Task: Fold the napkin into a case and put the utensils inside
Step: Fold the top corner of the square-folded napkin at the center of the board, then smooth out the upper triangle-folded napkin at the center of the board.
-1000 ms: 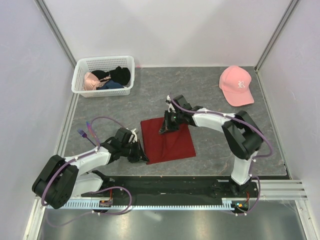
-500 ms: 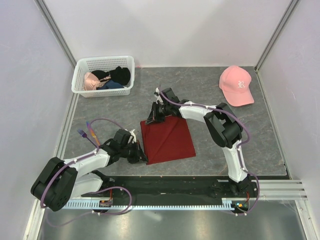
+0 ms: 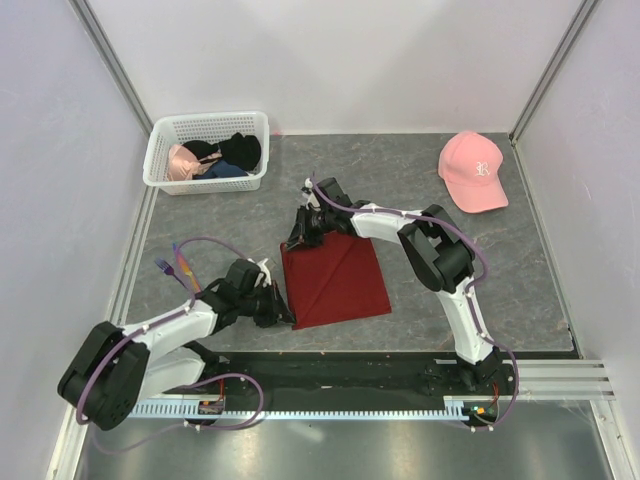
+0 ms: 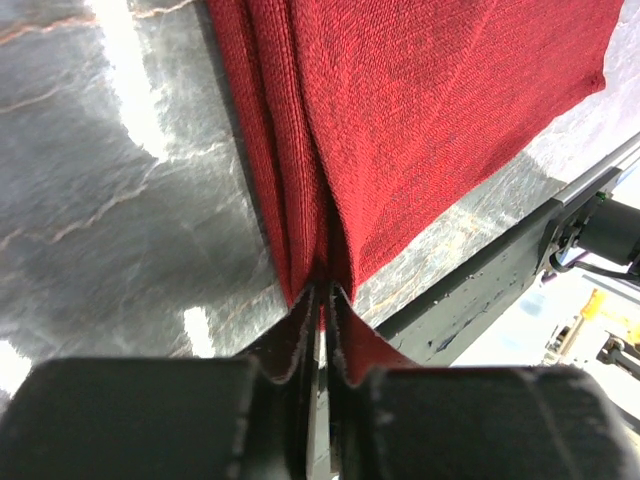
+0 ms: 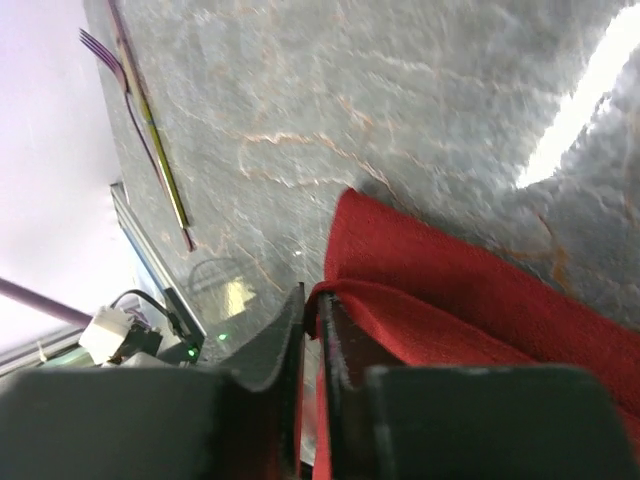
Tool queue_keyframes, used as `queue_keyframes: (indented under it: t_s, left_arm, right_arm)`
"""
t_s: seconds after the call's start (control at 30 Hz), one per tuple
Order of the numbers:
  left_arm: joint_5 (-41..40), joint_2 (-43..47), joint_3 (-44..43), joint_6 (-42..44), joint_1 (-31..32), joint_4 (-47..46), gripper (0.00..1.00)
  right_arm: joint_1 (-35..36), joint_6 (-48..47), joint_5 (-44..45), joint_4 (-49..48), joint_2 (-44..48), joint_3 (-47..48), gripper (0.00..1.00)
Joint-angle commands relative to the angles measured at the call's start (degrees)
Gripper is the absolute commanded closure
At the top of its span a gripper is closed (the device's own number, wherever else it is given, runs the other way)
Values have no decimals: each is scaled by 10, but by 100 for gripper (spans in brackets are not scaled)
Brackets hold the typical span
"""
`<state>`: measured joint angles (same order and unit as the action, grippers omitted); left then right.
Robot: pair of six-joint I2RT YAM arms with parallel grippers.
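The napkin (image 3: 340, 285) lies flat in the middle of the grey table (image 3: 431, 312), with a diagonal crease across it; my left gripper (image 3: 284, 313) is at its near left corner, jaws clamped together on a pinch of the red cloth, which bunches into pleats just ahead of the fingertips; my right gripper (image 3: 300, 238) is at the far left corner, jaws close together with a raised fold of cloth nipped between them; the utensils (image 3: 175, 262) lie well apart to the left; a white basket (image 3: 157, 160) and a pink cap (image 3: 472, 170) sit at the far corners.
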<state>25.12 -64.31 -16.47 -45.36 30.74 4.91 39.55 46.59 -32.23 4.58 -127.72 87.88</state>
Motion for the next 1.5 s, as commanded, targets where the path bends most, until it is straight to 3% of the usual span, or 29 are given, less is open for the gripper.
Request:
queue_keyframes:
  t_s: [0.0, 0.2, 0.3, 0.47, 0.57, 0.77, 0.97, 1.17, 1.47]
  left_arm:
    - [-60, 81, -13, -24, 2, 76, 86]
    - [-143, 253, -48, -59, 1, 169, 74]
    - [-126, 232, -81, -52, 1, 170, 73]
    - [-61, 114, -110, -23, 1, 115, 79]
    - [-43, 59, -111, -10, 1, 79, 82]
    - [-28, 9, -99, 3, 1, 45, 84]
    - [-16, -21, -74, 3, 2, 11, 84]
    - [-24, -39, -59, 10, 2, 3, 84]
    - [-26, -23, -58, 24, 1, 16, 82]
  right_arm:
    - [0, -1, -5, -12, -13, 50, 76]
    - [-11, -23, 6, 18, 11, 62, 58]
    - [-26, -51, 38, 50, 70, 32, 50]
    - [-56, -84, 57, 62, 143, -51, 44]
    - [-95, -98, 53, 60, 165, -100, 49]
    - [-141, -114, 54, 48, 183, -155, 68]
    - [-153, -113, 57, 47, 171, -169, 76]
    - [-169, -124, 135, 82, 176, -186, 81]
    - [-181, -143, 174, 110, 245, -220, 85]
